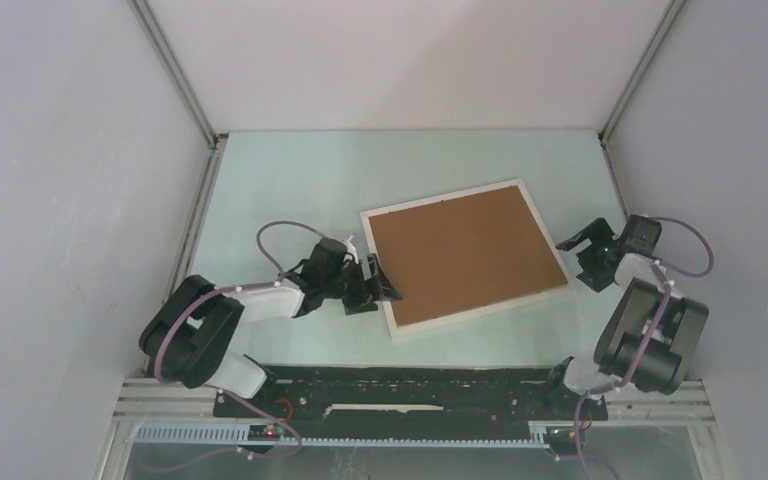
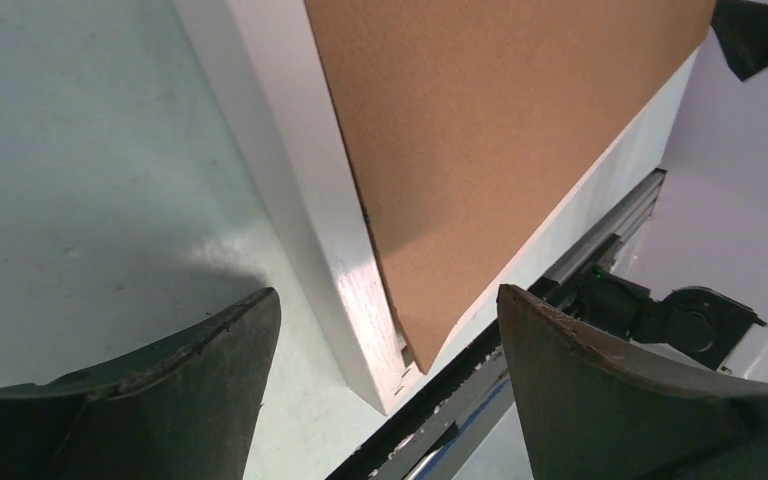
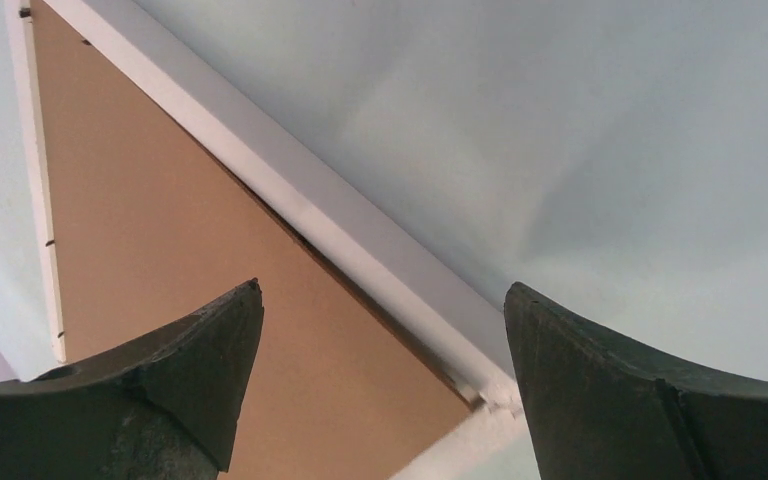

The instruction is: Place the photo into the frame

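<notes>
From above, the frame (image 1: 480, 309) is seen lying flat on the counter (image 1: 290, 180), back upward, with the brown backing board (image 1: 465, 255) filling its opening. Its long axis runs left to right, the right end turned slightly toward the far side. The photo is not seen in any view. It may lie under the board, but that cannot be told. The left pincer (image 1: 378, 284) is spread at the near part of the frame's left edge. The right pincer (image 1: 575, 262), also spread, is kept just off the right edge, apart from it. The left arm is judged the nearer to the frame. Bare counter is left on all sides, most of it on the left side.

In the left wrist view, the left pincer (image 2: 388, 300) is shown wide apart, and nothing is pinched. The frame's white rail (image 2: 310, 230) and its near corner are lined up with the gap between the fingers (image 2: 210, 360). The board's corner (image 2: 500, 130) looks slightly raised from the rail there, so pressing it home is judged the likely next concern.

In the right wrist view, the right pincer (image 3: 382, 300) is likewise spread and empty. A corner of the frame (image 3: 360, 220) is seen between its fingers, with open counter (image 3: 560, 150) to the right.
</notes>
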